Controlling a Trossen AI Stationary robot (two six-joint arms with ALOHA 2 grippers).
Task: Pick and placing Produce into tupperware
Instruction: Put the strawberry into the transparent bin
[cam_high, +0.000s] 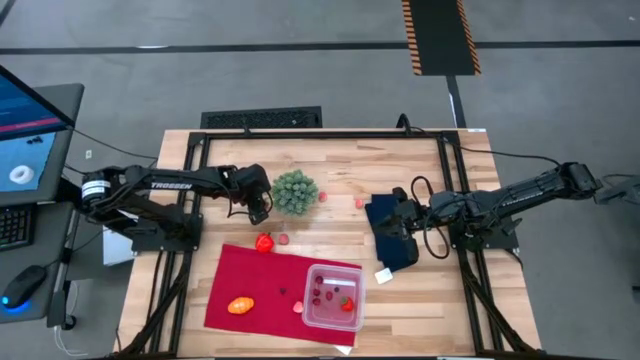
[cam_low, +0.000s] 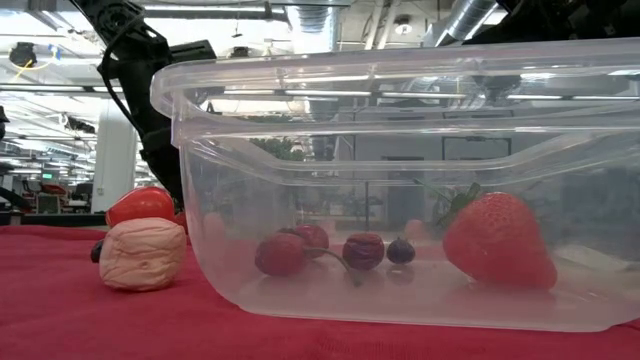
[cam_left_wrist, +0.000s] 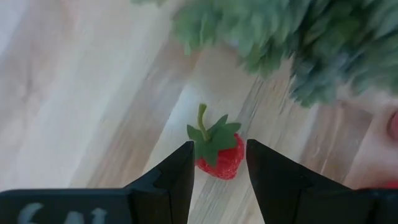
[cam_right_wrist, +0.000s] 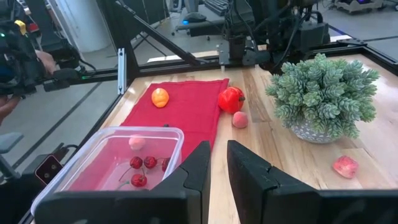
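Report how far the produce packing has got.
Done: a large strawberry and cherries lie in the tupperware. In hand: the left gripper, beside the green plant, grips a small strawberry. Left out: the red tomato, the orange oval and pink pieces. The right gripper waits over the blue cloth.

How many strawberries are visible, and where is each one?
2. One strawberry lies in the tupperware. Another strawberry lies on the wooden table at the left gripper, beside the green plant. Others may be hidden.
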